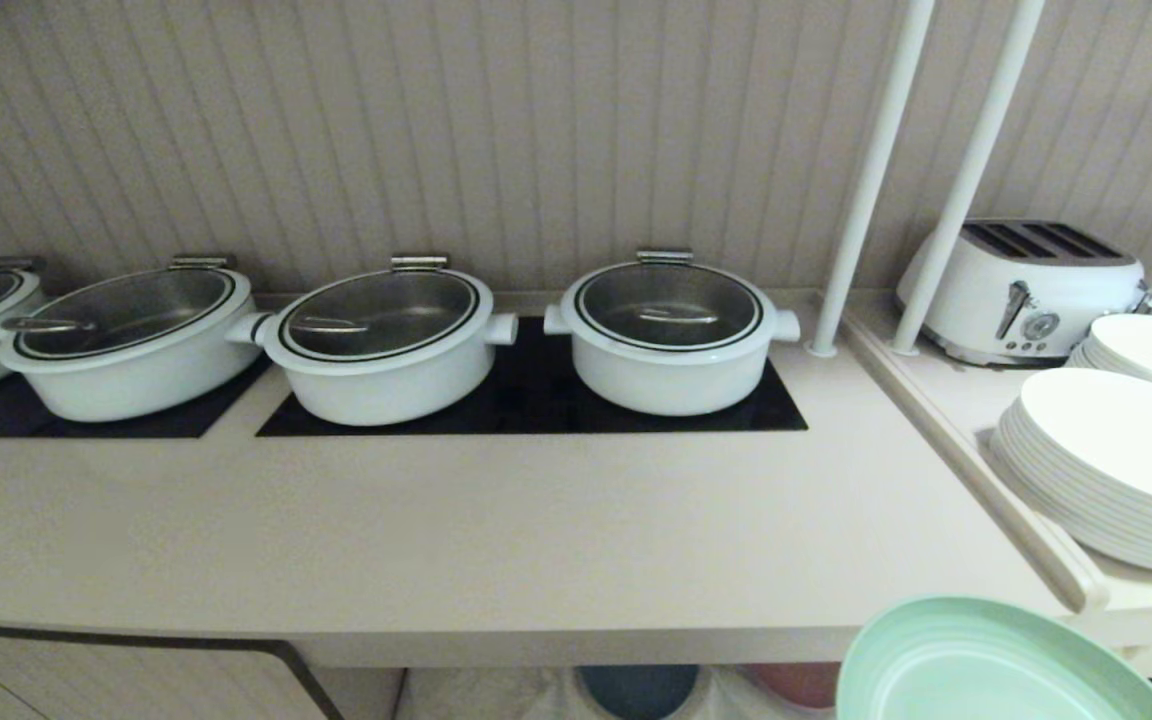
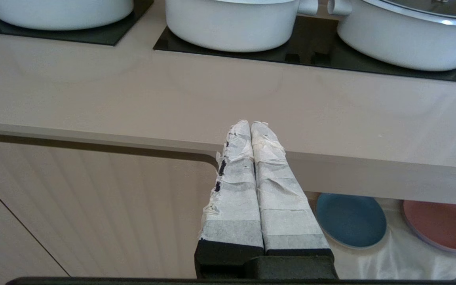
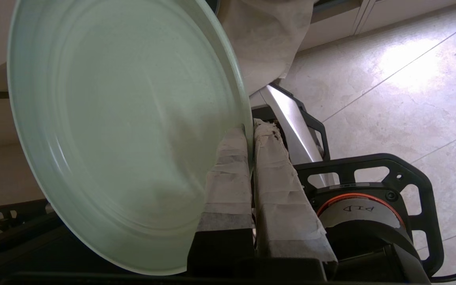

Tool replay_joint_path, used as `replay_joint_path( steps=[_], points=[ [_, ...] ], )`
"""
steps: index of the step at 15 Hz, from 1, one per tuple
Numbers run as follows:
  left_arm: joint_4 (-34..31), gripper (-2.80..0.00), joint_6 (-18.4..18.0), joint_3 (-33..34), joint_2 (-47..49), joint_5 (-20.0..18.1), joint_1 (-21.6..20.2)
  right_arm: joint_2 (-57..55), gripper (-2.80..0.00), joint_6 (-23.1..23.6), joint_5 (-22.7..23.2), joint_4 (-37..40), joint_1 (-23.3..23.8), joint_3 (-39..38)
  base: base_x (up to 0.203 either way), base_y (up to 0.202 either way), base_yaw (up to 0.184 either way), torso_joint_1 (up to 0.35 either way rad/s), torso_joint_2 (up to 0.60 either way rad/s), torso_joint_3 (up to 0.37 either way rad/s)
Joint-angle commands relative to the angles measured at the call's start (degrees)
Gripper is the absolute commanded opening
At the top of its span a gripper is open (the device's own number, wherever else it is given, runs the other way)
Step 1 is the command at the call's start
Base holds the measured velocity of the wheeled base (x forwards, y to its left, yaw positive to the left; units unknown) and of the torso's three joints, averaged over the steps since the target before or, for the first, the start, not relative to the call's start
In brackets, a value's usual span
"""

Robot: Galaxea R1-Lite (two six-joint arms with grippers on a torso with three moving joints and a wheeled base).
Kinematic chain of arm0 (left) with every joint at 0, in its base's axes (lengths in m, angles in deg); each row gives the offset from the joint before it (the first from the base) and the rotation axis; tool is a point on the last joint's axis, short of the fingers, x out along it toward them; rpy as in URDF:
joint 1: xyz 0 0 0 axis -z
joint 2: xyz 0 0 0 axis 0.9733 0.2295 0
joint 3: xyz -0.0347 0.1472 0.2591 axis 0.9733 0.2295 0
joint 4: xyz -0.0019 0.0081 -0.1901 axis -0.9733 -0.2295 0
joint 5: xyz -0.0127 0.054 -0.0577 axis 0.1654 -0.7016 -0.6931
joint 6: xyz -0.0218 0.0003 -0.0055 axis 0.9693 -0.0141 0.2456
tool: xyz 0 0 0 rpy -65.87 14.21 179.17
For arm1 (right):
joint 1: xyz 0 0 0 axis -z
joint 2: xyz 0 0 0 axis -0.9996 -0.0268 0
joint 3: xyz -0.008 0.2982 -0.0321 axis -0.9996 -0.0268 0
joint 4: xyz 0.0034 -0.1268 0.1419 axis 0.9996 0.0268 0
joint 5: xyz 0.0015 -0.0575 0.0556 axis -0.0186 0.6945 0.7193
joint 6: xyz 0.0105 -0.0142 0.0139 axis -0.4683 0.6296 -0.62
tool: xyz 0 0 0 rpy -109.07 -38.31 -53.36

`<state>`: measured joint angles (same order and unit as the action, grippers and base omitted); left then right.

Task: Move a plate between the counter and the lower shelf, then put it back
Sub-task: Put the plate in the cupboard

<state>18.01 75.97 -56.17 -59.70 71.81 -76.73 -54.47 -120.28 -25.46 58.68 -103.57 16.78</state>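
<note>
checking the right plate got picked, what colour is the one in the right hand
Mint green plate, clearest in the right wrist view.

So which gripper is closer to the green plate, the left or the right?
Right. The right gripper is clamped on the rim of the green plate. The left gripper is shut and empty, apart from it, before the counter edge.

Plate (image 1: 986, 665) cut off by head view's bottom edge; right arm out of that frame. Tabletop (image 1: 496, 530) edge hides part of the blue plate (image 1: 638, 688) and pink plate (image 1: 804, 682) below.
</note>
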Motion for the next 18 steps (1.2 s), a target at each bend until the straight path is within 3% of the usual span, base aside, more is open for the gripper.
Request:
replay_joint_path(
  steps=[1, 11, 18],
  points=[
    [0.0, -2.80, 0.0, 0.0, 0.0, 0.0, 0.0, -0.1, -2.80, -0.2, 0.0, 0.2, -0.1, 0.0, 0.000, 0.000, 0.000, 0.000, 0.00, 0.000],
    [0.0, -2.80, 0.0, 0.0, 0.0, 0.0, 0.0, -0.3, -2.80, -0.3, 0.0, 0.3, 0.0, 0.0, 0.000, 0.000, 0.000, 0.000, 0.00, 0.000],
    [0.0, -2.80, 0.0, 0.0, 0.0, 0.0, 0.0, -0.3, -2.80, -0.7, 0.0, 0.3, 0.0, 0.0, 0.000, 0.000, 0.000, -0.131, 0.27, 0.136]
  ],
)
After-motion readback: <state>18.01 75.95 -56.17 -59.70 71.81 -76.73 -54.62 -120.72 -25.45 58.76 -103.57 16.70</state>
